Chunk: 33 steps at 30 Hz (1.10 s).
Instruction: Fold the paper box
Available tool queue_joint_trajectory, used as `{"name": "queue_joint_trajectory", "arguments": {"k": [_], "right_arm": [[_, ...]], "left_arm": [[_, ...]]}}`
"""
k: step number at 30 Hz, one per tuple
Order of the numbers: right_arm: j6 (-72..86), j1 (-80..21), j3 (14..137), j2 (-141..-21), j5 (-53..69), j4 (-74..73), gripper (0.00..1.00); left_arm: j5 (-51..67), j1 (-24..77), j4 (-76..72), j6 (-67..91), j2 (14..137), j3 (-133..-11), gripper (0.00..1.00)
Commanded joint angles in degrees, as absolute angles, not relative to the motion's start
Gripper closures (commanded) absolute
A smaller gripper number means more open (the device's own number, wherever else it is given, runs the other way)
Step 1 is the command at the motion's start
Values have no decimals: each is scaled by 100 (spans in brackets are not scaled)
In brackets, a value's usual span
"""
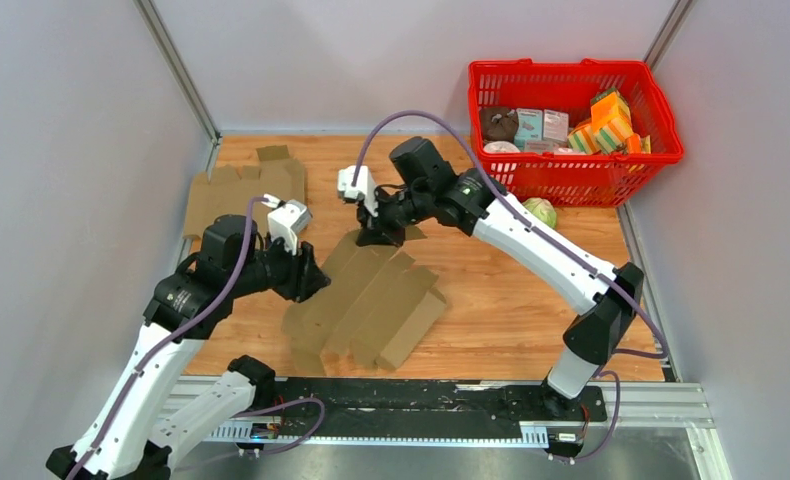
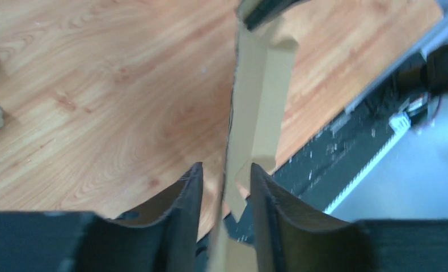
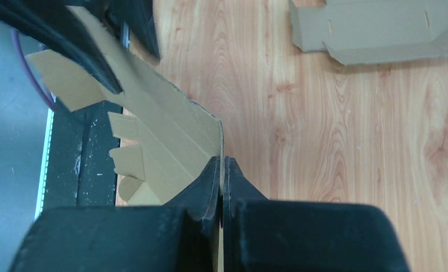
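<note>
The flattened paper box (image 1: pixel 371 300) is held over the middle of the table (image 1: pixel 511 300), its far corner pinched in the closed right claw (image 3: pixel 222 164), its left edge loosely straddled by the slightly parted left claw (image 2: pixel 224 173).

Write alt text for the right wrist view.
The right claw pinches the edge of a flat cardboard box blank, jaws shut on it. The left claw's fingers straddle the blank's far end, and a second blank lies on the wooden table.
</note>
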<state>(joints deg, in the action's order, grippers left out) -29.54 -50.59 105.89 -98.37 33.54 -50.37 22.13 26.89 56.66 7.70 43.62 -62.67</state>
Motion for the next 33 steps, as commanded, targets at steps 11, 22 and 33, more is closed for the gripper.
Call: {"name": "queue_joint_trajectory", "arguments": {"k": [11,22,33], "right_arm": [[-501,-2594,8868,-9491,4815,-1961,100],[-149,-1626,8525,-10116,6381,-1450,100],[-35,-1477,8280,-10011,6592,-1222,100]], "left_arm": [[-906,2541,1432,2523,5294,-5562,21],[1396,1424,-835,2260,7540,-6001,23],[3147,1134,-1011,1987,8983,-6803,43]]}}
